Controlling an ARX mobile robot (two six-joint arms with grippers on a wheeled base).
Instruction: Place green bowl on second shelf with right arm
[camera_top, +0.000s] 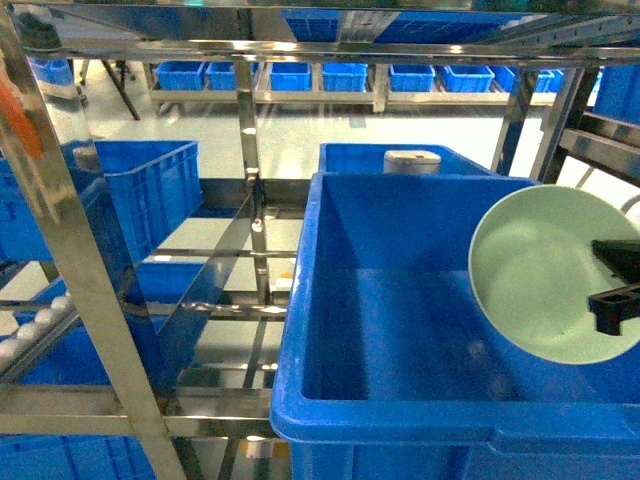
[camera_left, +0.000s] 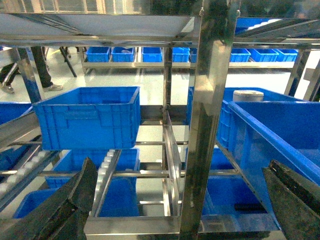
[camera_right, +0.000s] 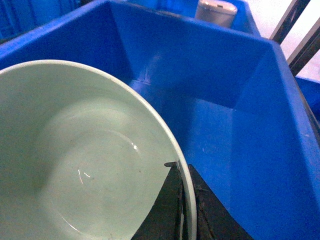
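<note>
Hanging tilted over the right edge of the big blue crate (camera_top: 400, 330) on the second shelf (camera_top: 215, 400), the green bowl (camera_top: 550, 275), rim pinched between the nearly closed jaws of the right gripper (camera_top: 612, 285), one finger inside and one outside. Probably best going on by easing inward and down while levelling, clearing the crate's wall, letting go only once resting on its floor. Left gripper (camera_left: 175, 210) idling, fingers spread wide, holding nothing.

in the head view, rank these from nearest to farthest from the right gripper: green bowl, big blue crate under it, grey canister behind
1. green bowl, clamped in the right gripper.
2. big blue crate, directly below and left of it.
3. grey canister, farther back in the crate behind.
</note>
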